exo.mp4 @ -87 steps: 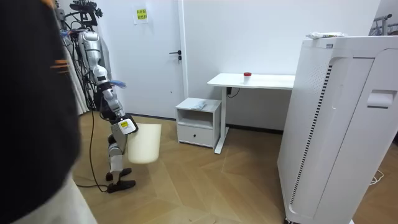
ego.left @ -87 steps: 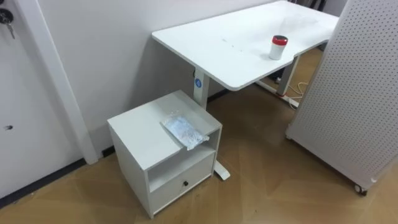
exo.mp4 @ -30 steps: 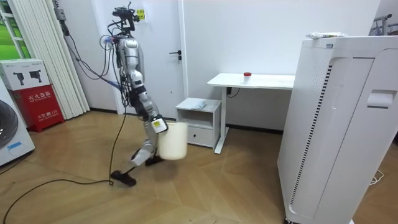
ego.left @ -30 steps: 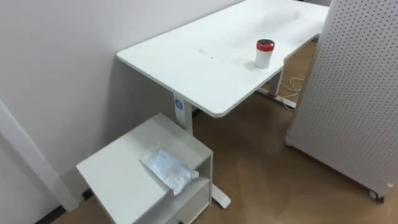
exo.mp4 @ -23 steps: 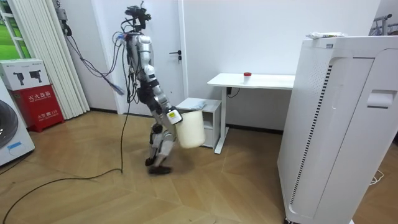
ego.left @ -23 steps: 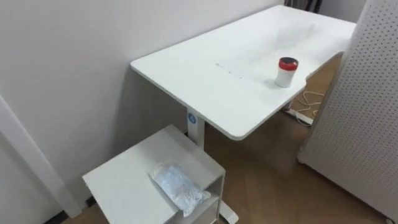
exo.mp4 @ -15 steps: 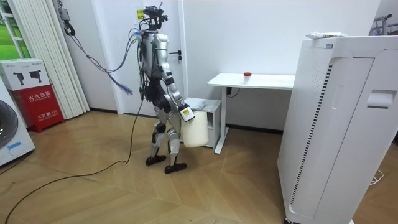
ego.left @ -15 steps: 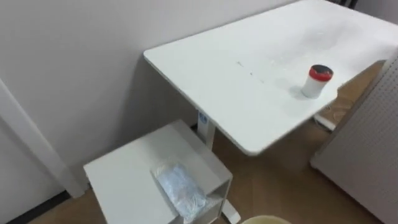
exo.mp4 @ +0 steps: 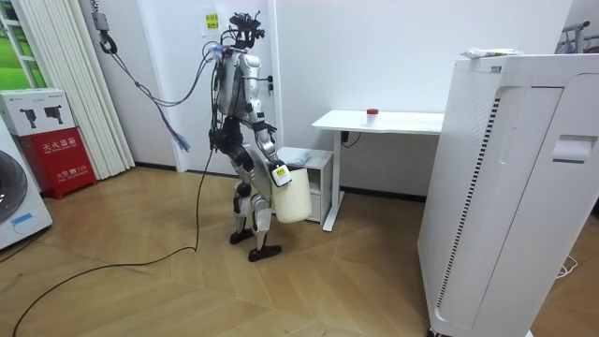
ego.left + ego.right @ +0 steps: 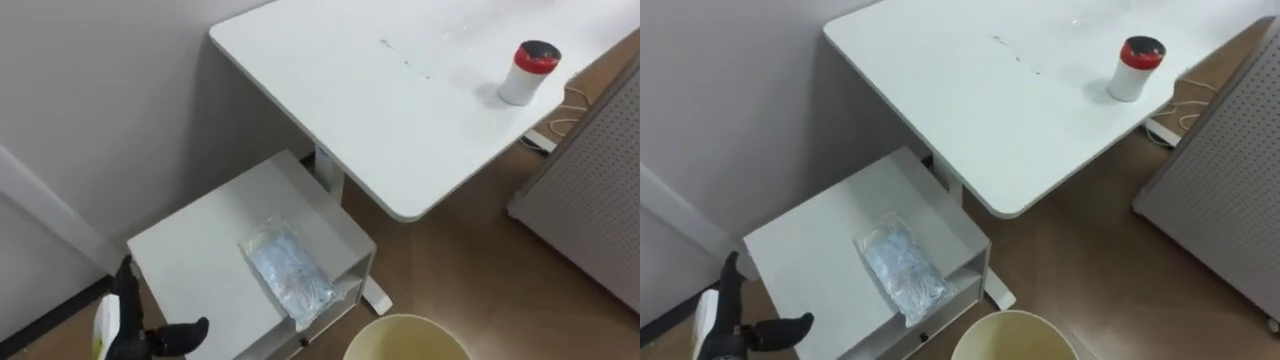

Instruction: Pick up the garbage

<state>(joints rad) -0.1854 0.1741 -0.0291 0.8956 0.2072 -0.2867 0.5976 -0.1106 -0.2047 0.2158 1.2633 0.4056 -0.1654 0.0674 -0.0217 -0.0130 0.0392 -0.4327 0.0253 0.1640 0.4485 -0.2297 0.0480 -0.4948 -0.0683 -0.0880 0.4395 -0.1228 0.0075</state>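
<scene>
Robot stands upright on both feet, knees slightly bent, body turned toward the room view's right, head tipped downward.

Left hand (image 10: pixel 135 330) enters at the lower left corner of the eye views, raised in front of the body. It is relaxed and spread: one finger points straight up and the thumb sticks out sideways toward the right. Nothing is held in it.

Right arm hangs down on the side nearer the room camera, elbow slightly bent. Right hand (image 9: pixel 278 174) sits at hip height, just ahead of the thighs. It is nearly closed, holding the cream bucket.
</scene>
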